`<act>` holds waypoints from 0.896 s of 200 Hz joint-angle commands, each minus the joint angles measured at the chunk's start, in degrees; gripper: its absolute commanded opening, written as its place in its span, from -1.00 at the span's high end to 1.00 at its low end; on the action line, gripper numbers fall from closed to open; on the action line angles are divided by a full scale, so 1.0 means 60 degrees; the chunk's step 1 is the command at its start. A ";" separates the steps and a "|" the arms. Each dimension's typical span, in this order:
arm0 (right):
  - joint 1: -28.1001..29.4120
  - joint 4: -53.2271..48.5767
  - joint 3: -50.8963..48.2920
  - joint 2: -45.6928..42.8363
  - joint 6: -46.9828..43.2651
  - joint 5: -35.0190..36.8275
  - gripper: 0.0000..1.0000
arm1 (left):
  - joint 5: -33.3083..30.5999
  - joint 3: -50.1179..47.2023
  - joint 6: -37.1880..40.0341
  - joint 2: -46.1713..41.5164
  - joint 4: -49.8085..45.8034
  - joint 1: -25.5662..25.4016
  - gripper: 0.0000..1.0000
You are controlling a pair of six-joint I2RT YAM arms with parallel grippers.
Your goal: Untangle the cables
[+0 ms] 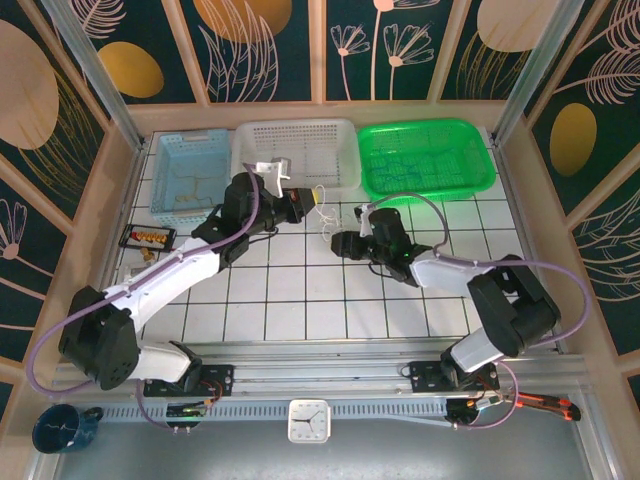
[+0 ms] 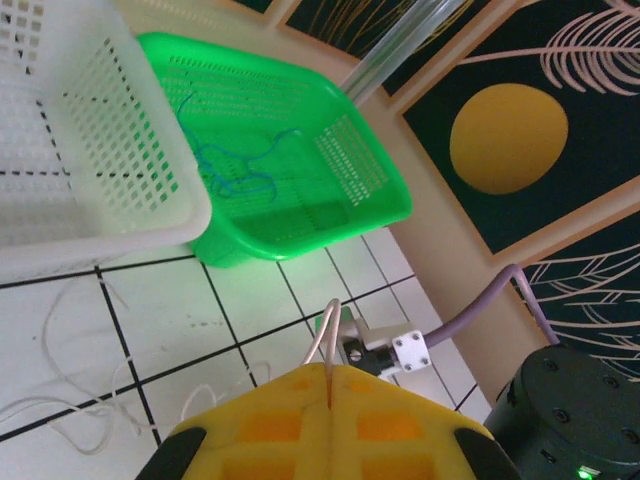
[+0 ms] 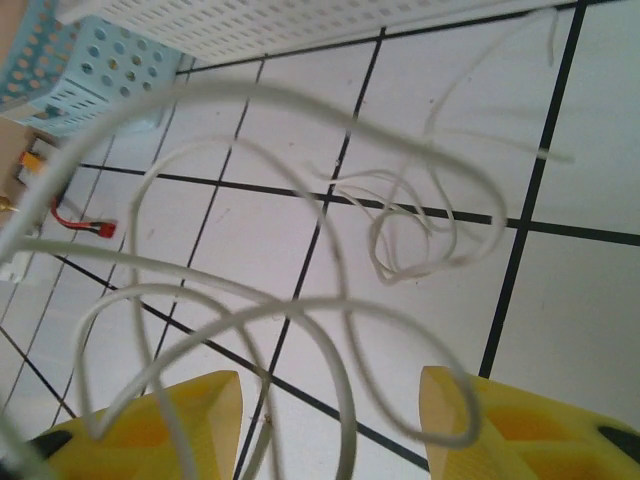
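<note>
1 whitish knot, 2 sets of fingers, only the left on it. How would u play this? The wires (image 1: 324, 228) lie on the bench (image 1: 300, 300) between the two, just in front of the white basket (image 1: 300, 150). /mo

Imo: left fingers (image 2: 260, 430) are clamped on a thin strand, w/ 2 bits poking out of the seam, so that side is the anchor. Hold there, no yanking. Right fingers (image 3: 500, 420) are spread wide and gripping nothing, w/ blurry loops hanging across the gap. I'd close them on ONE loop only, not the whole bunch. Then pull slow and sideways, away from the left, so the knot (image 3: 410, 240) on the bench opens instead of cinching. Stuff looks thin and floppy and prob slips, so take it deep in the fingers, not at the tips. /jz

Ok, and the count? /mo

3 baskets: blue (image 1: 195, 170), white, green (image 1: 425, 160). 1 blue wire (image 2: 240, 170) curled in the green one. Looks like 1 piece, can't swear to it. Whitish ones: can't tell how many separate wires, too looped, but at least 1 long one. Something small and yellowish sits in the blue basket, too tiny to call. Also 1 clock (image 1: 308, 420) and 1 mug (image 1: 60, 428) at the near edge. /jz
</note>
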 commanded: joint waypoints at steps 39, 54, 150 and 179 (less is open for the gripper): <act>-0.0048 -0.1001 -0.0360 -0.2350 -0.0287 0.0535 -0.02 | 0.0216 0.0088 0.0151 -0.0096 0.0403 -0.0057 1.00; -0.0045 -0.1020 -0.0357 -0.2733 -0.0414 0.0407 -0.06 | 0.0269 0.0128 0.0128 -0.0080 0.0424 -0.0057 1.00; 0.0889 0.1922 -0.0275 -0.1739 -0.0737 -0.0184 -0.22 | 0.0591 0.0439 -0.0199 -0.0029 0.0533 -0.0059 1.00; 0.1329 0.3520 -0.0442 -0.0672 -0.0646 0.0834 -0.22 | 0.0666 0.0483 -0.0388 -0.0117 0.0579 -0.0065 1.00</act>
